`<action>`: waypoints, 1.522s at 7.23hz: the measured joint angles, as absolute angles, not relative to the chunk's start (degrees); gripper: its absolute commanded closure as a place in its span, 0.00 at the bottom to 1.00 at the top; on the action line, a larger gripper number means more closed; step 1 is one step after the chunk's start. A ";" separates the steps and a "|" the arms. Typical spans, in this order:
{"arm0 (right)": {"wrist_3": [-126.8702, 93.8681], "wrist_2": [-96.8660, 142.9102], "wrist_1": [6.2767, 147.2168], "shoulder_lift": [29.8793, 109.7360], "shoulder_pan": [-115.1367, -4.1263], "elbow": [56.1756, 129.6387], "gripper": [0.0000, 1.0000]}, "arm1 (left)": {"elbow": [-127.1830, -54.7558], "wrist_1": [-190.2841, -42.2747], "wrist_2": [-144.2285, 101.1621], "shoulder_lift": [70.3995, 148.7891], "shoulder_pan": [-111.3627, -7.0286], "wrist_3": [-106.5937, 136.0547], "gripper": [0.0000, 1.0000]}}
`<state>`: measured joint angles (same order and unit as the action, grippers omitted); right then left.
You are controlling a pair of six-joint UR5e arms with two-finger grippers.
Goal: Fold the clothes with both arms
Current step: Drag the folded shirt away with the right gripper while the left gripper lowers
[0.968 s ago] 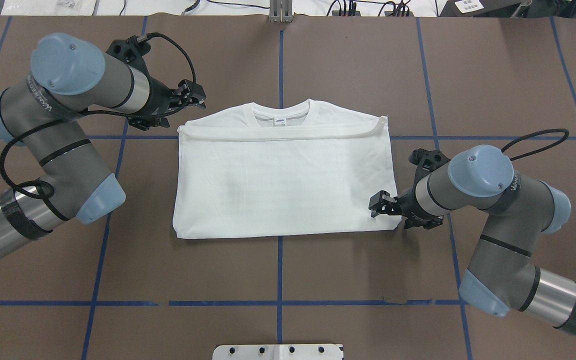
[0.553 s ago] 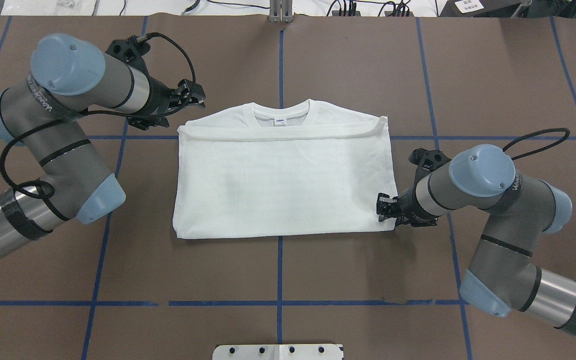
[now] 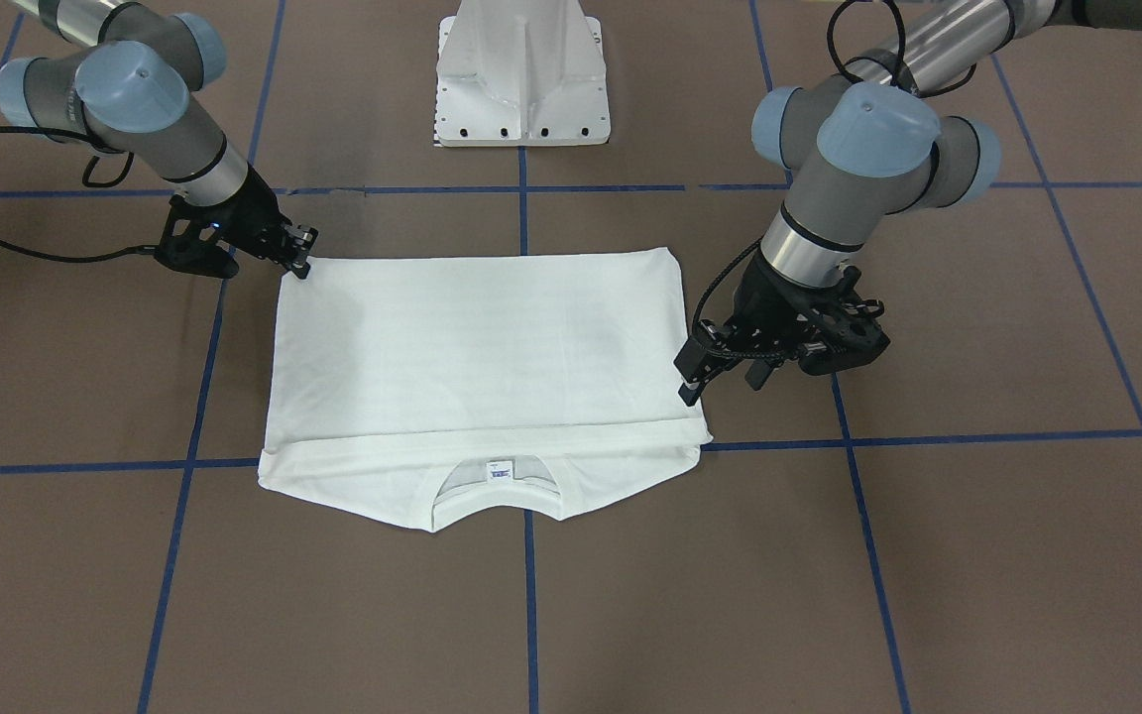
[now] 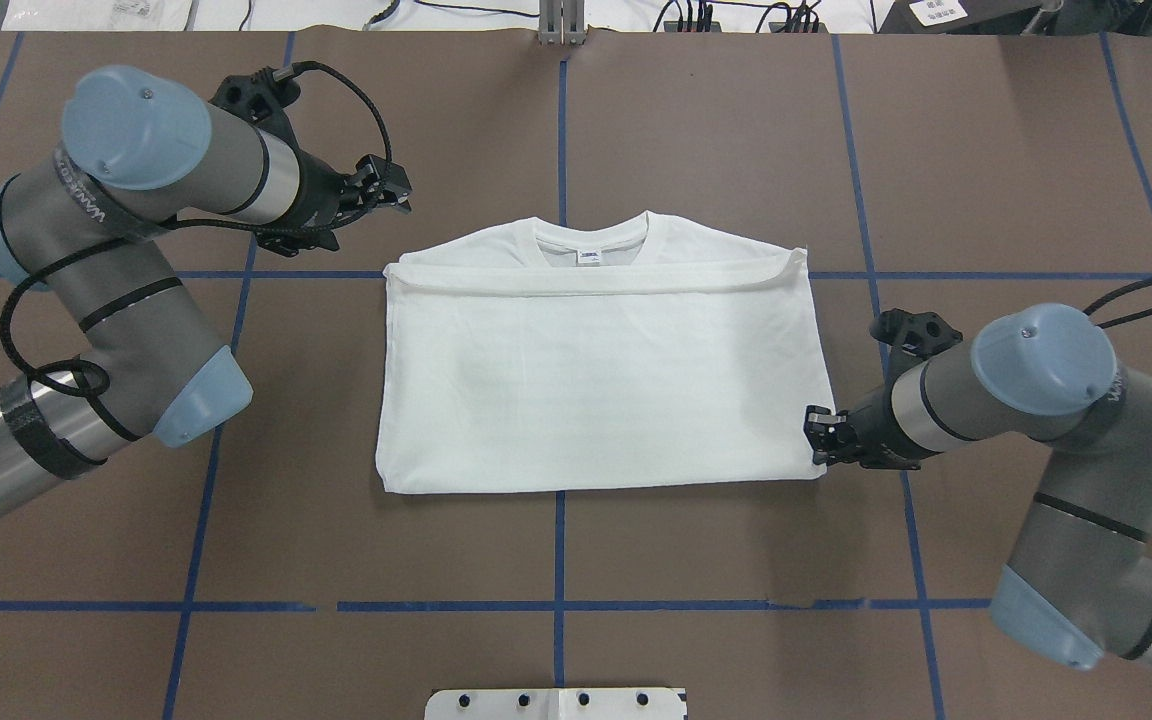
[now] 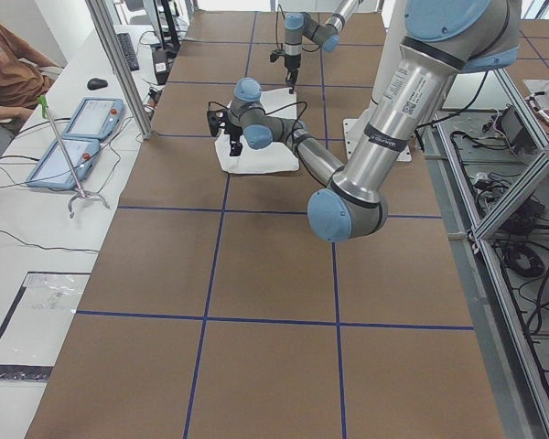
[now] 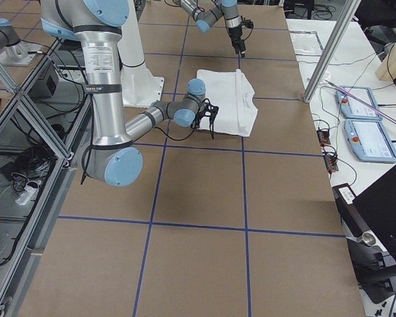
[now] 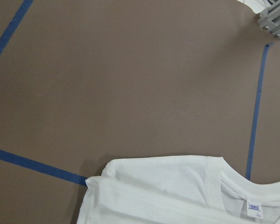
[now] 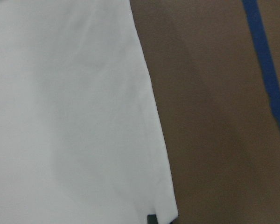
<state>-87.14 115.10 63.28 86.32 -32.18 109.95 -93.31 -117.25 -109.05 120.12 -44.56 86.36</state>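
Note:
The white T-shirt (image 4: 596, 390) lies folded flat on the brown table, collar and blue-white label (image 4: 589, 257) at the far side; it also shows in the front view (image 3: 482, 347). My right gripper (image 4: 820, 436) is low at the shirt's near right corner, shut on the cloth edge (image 8: 154, 154); the same grip is at that corner in the front view (image 3: 301, 256). My left gripper (image 4: 399, 190) hovers open just off the shirt's far left shoulder, not touching it. In the left wrist view that shoulder and collar (image 7: 177, 186) lie below. Small printed text shows on the label.
The white pedestal base (image 3: 521, 89) stands at the robot's side of the table. Blue tape lines (image 4: 559, 540) grid the brown surface. Two teach pendants (image 5: 73, 137) and a seated person (image 5: 9, 64) are beyond the table's far edge.
My right gripper shut on the shirt's near right corner and pulled right, sliding the whole shirt a little to the right. The left arm stayed put.

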 measured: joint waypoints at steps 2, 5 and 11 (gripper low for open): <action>-87.15 115.45 63.28 93.38 -30.78 116.32 1.00 | -93.45 -117.25 -108.97 120.14 -44.56 86.39 0.01; -87.52 119.98 63.26 102.47 -20.79 124.14 1.00 | -94.08 -117.19 -108.12 119.99 -44.56 86.40 0.01; -87.61 123.21 62.57 102.54 -9.34 126.30 0.00 | -94.61 -117.40 -108.11 120.22 -44.49 85.83 0.01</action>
